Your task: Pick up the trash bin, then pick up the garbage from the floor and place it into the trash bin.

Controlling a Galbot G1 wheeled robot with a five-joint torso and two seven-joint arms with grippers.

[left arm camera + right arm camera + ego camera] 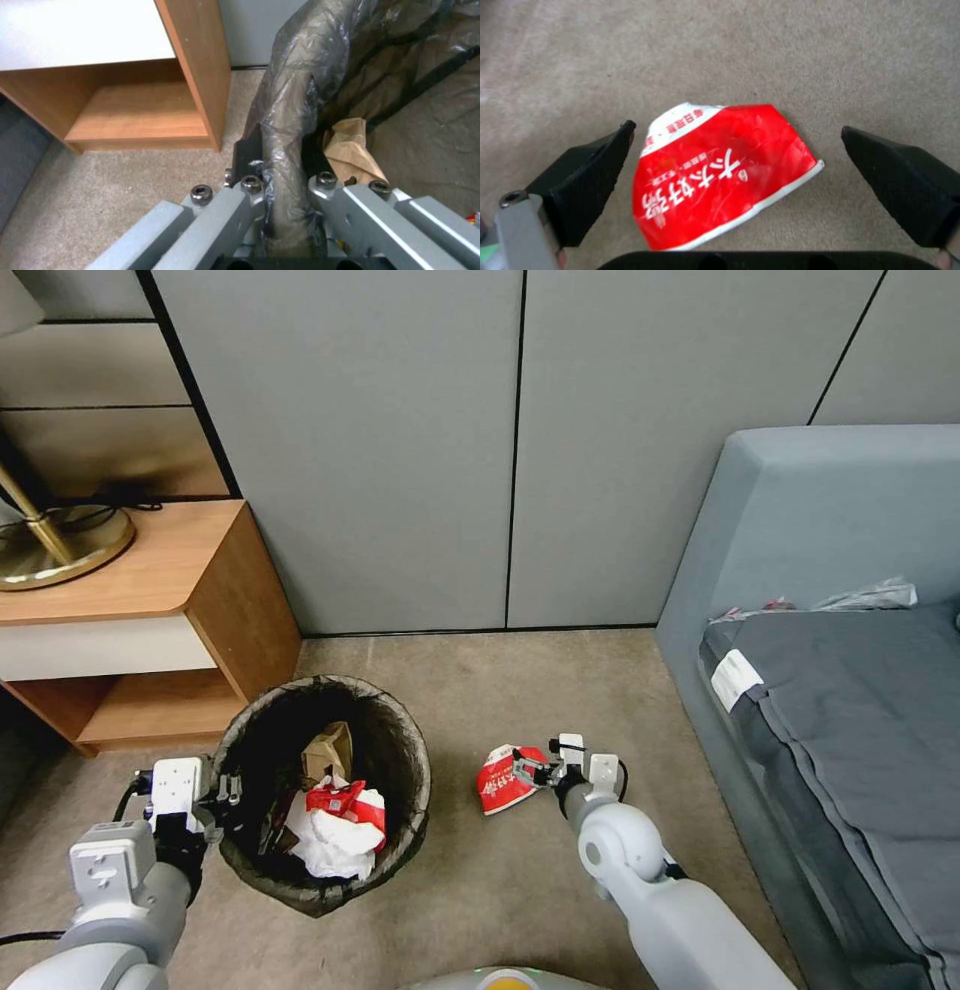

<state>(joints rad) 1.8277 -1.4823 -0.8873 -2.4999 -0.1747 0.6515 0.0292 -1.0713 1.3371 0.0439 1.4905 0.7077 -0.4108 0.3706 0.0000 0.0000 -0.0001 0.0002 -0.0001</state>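
Note:
The trash bin [412, 748], its dark bag folded over the rim, sits low at the left in the head view. My left gripper [226, 790] is shut on its near-left rim; in the left wrist view the fingers [250, 157] clamp the bag-covered rim [290, 112]. Inside lie a brown paper bag [328, 750] [352, 150], a red-and-white carton [345, 800] and crumpled white paper [335, 848]. On the carpet to the bin's right lies a flattened red-and-white carton [497, 780] [720, 176]. My right gripper [532, 767] [737, 128] hangs open just over it, one finger on each side.
A wooden nightstand [150, 610] with a brass lamp base [60, 545] stands close behind the bin on the left. A grey bed [830, 690] runs along the right. Grey wall panels [420, 450] close the back. Bare carpet [500, 890] lies between bin and bed.

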